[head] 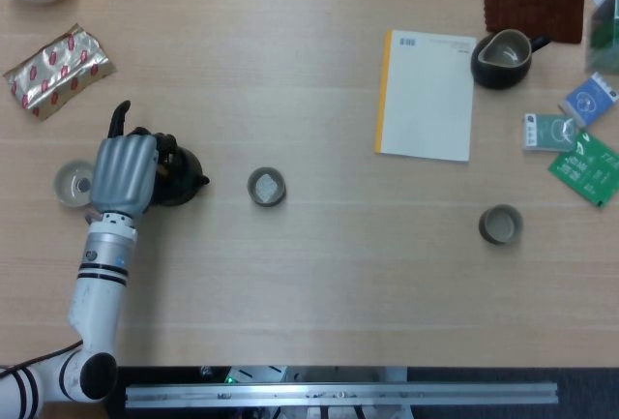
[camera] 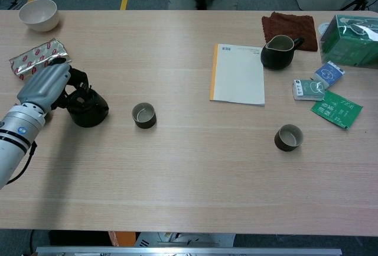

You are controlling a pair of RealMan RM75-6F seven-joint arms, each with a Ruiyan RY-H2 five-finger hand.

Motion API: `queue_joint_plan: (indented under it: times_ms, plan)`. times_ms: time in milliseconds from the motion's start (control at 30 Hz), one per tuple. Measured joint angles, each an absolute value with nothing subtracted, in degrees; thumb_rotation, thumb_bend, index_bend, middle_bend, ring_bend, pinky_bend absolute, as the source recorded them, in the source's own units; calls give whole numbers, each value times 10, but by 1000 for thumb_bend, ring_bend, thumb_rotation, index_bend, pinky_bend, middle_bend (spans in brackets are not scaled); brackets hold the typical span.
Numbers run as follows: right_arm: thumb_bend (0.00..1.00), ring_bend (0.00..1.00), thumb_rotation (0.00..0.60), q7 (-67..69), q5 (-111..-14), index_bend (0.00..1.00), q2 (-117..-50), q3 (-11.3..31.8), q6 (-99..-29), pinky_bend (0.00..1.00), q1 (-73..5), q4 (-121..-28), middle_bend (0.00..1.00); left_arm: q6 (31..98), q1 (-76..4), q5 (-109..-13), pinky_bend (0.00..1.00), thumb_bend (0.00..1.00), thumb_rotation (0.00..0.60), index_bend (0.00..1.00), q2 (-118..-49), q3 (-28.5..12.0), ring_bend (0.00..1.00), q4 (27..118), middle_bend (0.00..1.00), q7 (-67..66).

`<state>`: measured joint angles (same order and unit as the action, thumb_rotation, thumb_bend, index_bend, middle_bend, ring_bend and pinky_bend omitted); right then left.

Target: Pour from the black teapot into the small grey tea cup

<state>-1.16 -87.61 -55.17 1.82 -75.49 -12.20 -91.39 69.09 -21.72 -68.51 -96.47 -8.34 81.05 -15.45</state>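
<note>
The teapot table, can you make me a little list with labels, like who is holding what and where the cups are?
teapot: black teapot standing on the table, spout toward the nearest cup
left hand: left hand at the teapot's handle side; whether it grips is hard to tell
right hand: not seen in either view
nearest cup: small grey tea cup just right of the teapot, apart from it
other cup: second cup far to the right
also there: notebook, dark pitcher, foil packet, white bowl
</note>
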Motion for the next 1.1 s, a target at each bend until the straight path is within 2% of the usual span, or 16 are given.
queue_joint_plan:
  times_ms: [33, 100, 167, 300, 567, 900, 1100]
  plan:
    - [313, 80, 600, -11, -876, 72, -552, 18, -754, 128, -122, -914, 142, 689, -217, -682, 13, 271, 496, 567, -961, -84, 380, 816, 568, -156]
    - [313, 80, 600, -10, -876, 72, -552, 18, -754, 128, -122, -914, 142, 686, -218, -677, 13, 271, 431, 536, -956, -85, 352, 826, 535, -158]
    - [313, 80, 600, -10, -876, 72, -552, 19, -755, 128, -122, -914, 142, 683, -218, -672, 13, 271, 395, 518, -950, -87, 335, 837, 515, -160]
    - [313, 80, 600, -10, -876, 72, -551, 19, -755, 128, -122, -915, 142, 677, -219, -662, 13, 270, 368, 456, -940, -89, 293, 851, 460, -162]
    - [313, 80, 600, -9, -876, 72, -551, 20, -754, 128, -123, -915, 142, 666, -222, -645, 13, 271, 345, 388, -925, -90, 240, 872, 383, -168]
    - [313, 80, 600, -4, -874, 73, -550, 22, -755, 128, -122, -913, 142, 660, -227, -641, 13, 271, 339, 182, -914, -88, 127, 886, 206, -163]
    - [313, 80, 600, -1, -871, 73, -550, 22, -756, 128, -121, -911, 142, 665, -229, -658, 13, 271, 338, 156, -911, -85, 87, 888, 151, -153]
